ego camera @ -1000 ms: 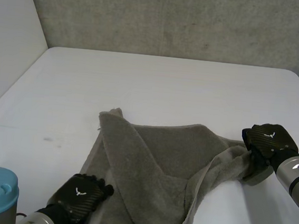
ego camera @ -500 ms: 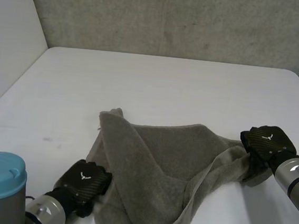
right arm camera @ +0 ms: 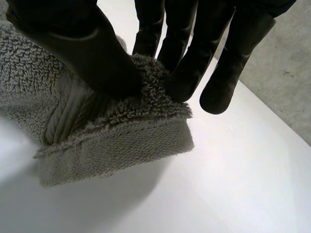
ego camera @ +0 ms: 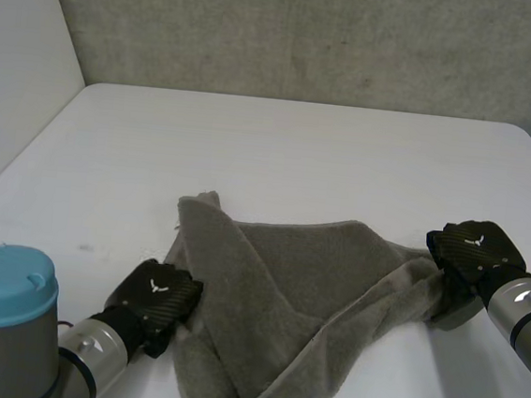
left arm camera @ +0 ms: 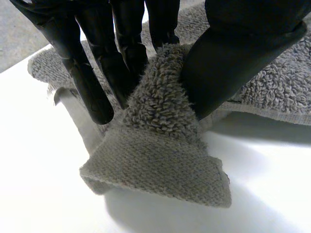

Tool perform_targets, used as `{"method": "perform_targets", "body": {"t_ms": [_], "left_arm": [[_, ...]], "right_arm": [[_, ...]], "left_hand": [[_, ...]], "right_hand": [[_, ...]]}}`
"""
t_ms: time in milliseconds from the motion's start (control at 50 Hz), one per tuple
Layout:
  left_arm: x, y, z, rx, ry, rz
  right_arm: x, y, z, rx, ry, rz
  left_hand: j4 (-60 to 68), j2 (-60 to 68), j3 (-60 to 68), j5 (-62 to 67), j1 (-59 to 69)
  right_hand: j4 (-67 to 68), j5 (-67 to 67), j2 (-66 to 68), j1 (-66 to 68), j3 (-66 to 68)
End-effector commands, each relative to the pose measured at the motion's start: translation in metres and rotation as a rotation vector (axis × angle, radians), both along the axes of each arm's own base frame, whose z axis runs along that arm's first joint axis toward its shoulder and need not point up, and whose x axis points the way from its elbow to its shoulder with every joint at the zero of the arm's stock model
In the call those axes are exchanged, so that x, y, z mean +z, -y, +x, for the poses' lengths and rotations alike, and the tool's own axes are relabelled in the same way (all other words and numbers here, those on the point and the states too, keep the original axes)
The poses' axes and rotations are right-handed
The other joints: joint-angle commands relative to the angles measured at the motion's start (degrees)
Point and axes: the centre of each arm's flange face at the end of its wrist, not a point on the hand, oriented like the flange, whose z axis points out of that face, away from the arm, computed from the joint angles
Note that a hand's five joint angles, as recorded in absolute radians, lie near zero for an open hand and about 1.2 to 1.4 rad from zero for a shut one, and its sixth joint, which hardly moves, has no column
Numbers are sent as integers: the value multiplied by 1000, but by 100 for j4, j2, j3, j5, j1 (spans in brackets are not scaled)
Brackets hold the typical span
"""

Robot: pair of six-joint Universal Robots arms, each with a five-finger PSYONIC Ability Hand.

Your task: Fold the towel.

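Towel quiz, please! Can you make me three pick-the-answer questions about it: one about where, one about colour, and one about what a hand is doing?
1. Where on the towel is the left hand?
A. its middle
B. its left edge
C. not touching it

2. What colour is the towel?
A. red
B. blue
C. grey-brown

3. What is the right hand doing?
A. pinching the towel
B. lying flat and open
C. curled round nothing

Answers:
1 B: the head view shows it at the towel's left edge.
2 C: the towel looks grey-brown in every view.
3 A: its wrist view shows thumb and fingers squeezing a towel edge.
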Motion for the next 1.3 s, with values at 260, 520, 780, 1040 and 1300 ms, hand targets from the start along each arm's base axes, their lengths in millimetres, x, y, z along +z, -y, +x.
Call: {"method": "perform_targets", "body": {"t_ms": [260,520,780,1040,1300], "left_arm": [[130,164,-43,76,-58,-562],[257,191,-28,202,-568,-680],[87,169,2,303,-317,-225],[16,129,13,262,-142,-123],[37,110,24,273,-151,-161]], "right_arm": [[103,66,66,65,130,-630],[183,46,75,76,300,-881],[6,24,72,243,-37,-124],[-45,0,51,293,-232,-2],[-11,-20,20,287,-333,52]], "left_hand": [[1051,1048,1056,1174,1348],[1051,1048,1056,1174,1348],[1051,1048,1056,1174,1348],[1051,1048,1056,1174,1348],[1051,1048,1056,1174,1348]], "right_hand": [[282,361,476,458,287],[282,361,476,458,287],[282,361,476,458,287],[282,361,476,458,287],[-4086,-4006,-3892,-3910,-4080]]}}
